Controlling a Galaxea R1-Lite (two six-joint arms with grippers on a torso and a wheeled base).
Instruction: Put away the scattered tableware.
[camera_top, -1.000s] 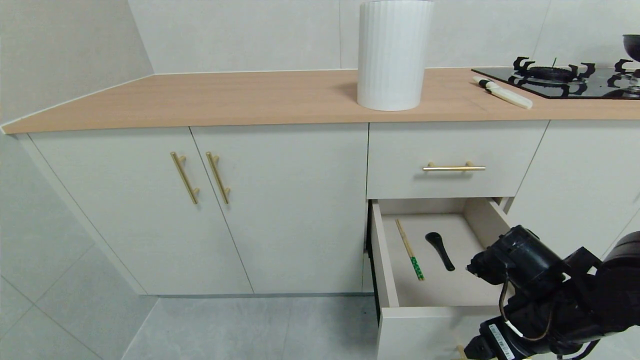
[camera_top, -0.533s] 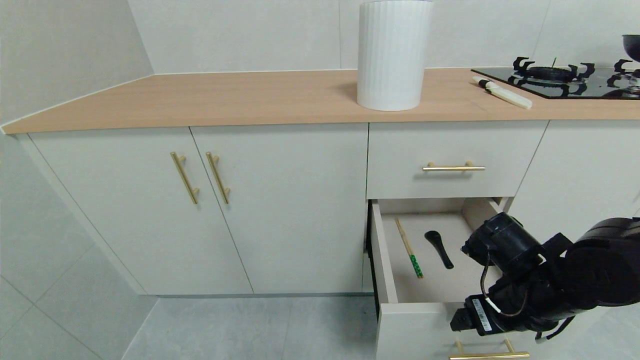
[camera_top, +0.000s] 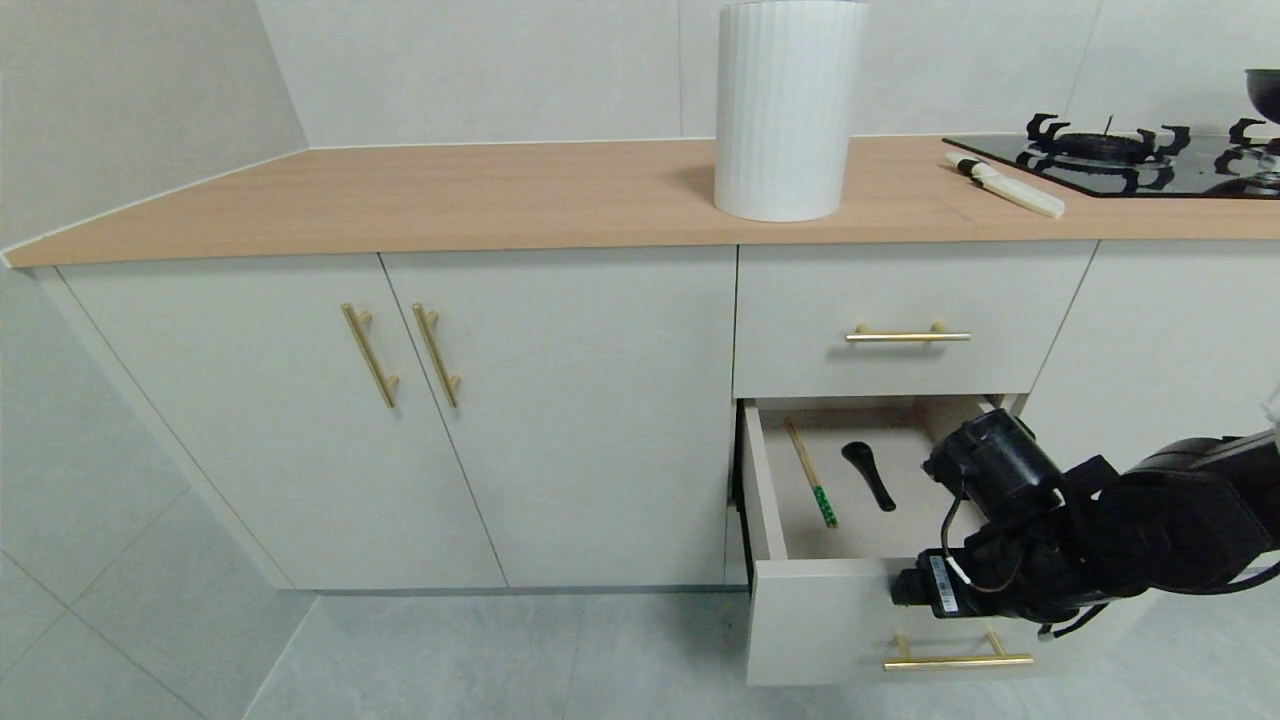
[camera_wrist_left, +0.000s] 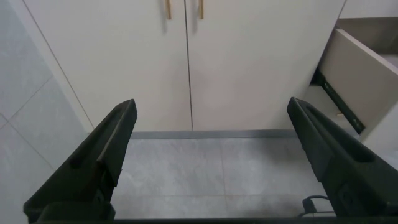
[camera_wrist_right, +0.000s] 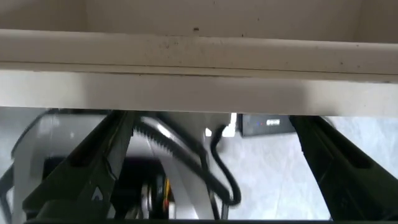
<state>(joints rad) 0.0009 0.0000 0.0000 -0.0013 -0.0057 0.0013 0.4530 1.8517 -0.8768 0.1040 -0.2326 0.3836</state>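
Now, the wooden bench (camera_top: 450, 200) is running along the wall, and under it the lower drawer (camera_top: 820, 630) is standing partly open. A white ribbed canister (camera_top: 785, 110) is sitting on the bench. The right pincer (camera_wrist_right: 210, 121) is sitting at the drawer front, fingers spread, gripping nothing. The left pincer (camera_wrist_left: 211, 112) is hanging released above the floor (camera_wrist_left: 205, 180). Inside the drawer, the chopsticks (camera_top: 810, 472) and a black spoon (camera_top: 868, 475) are lying side by side, not touching.

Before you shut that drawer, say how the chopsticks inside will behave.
The chopsticks look thin, stiff and light, so they would probably slide or roll on the smooth drawer floor. Loose beside the black spoon, they may knock it.
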